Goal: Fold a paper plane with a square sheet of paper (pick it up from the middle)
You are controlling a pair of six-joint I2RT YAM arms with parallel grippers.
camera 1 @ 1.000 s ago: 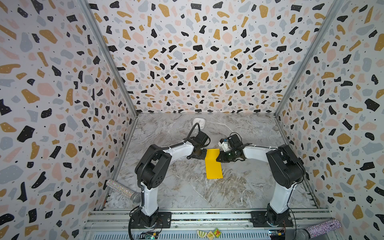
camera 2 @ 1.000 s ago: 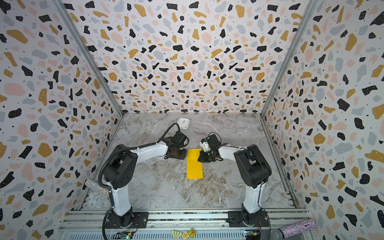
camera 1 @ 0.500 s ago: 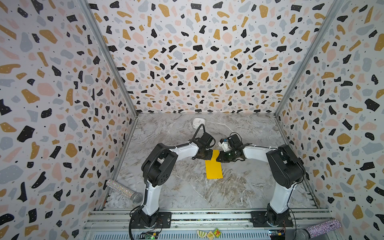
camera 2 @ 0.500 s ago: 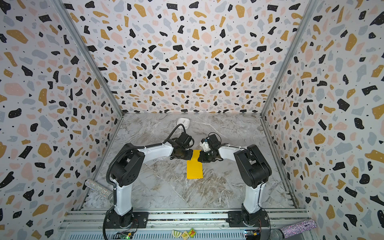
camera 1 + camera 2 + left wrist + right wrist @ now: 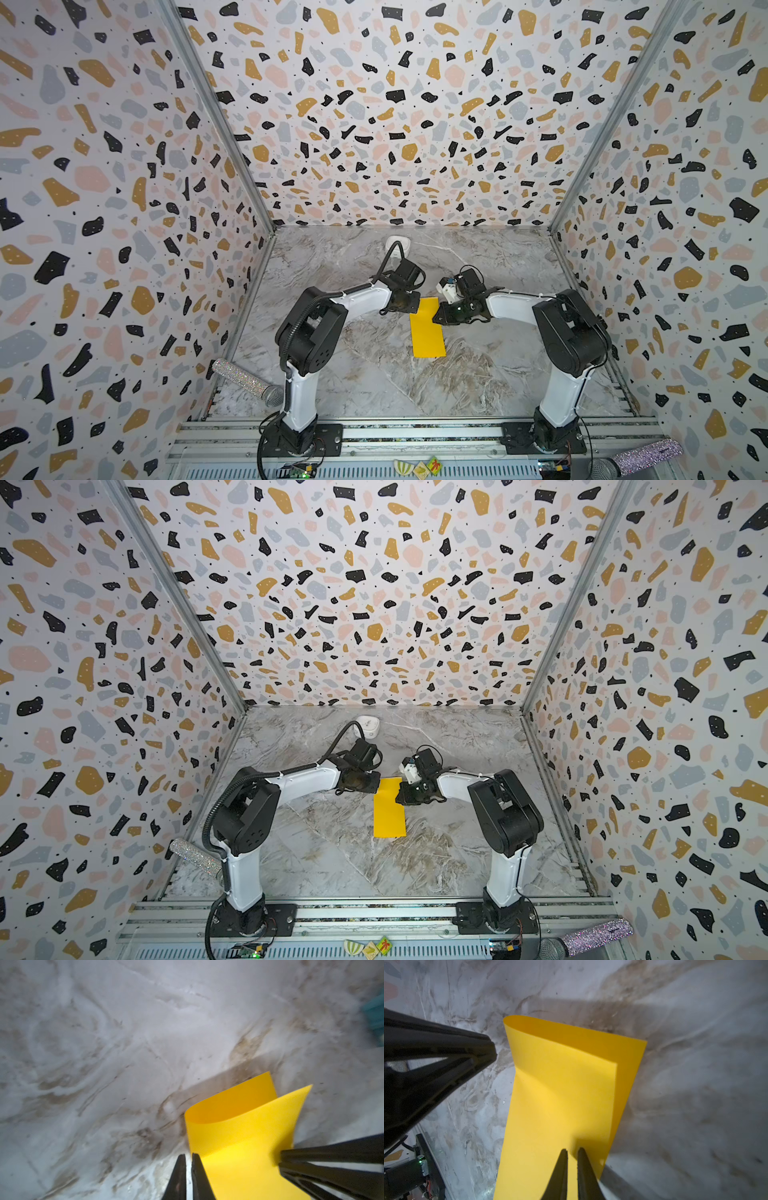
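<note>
The square sheet of paper (image 5: 428,336) (image 5: 389,816) is bright yellow and lies on the marble table folded in half, a long rectangle in both top views. Its fold stands up as a loose loop (image 5: 508,1022) and the layers gape at the far end. My left gripper (image 5: 415,308) (image 5: 188,1155) is shut, tips low beside the fold edge at the sheet's far end, with nothing between them. My right gripper (image 5: 435,319) (image 5: 572,1150) is slightly open. Its tips point down onto the top layer near the open edge. No paper plane is in view.
A white rounded box (image 5: 397,242) sits near the back wall behind the left wrist. Glittery microphones lie at the front left (image 5: 245,380) and on the front rail's right end (image 5: 640,455). Small coloured tiles (image 5: 419,467) rest on the rail. Terrazzo walls close three sides.
The left arm swung right, bringing its shut gripper up to the sheet's far left corner. The right gripper and the sheet have stayed where they were.
</note>
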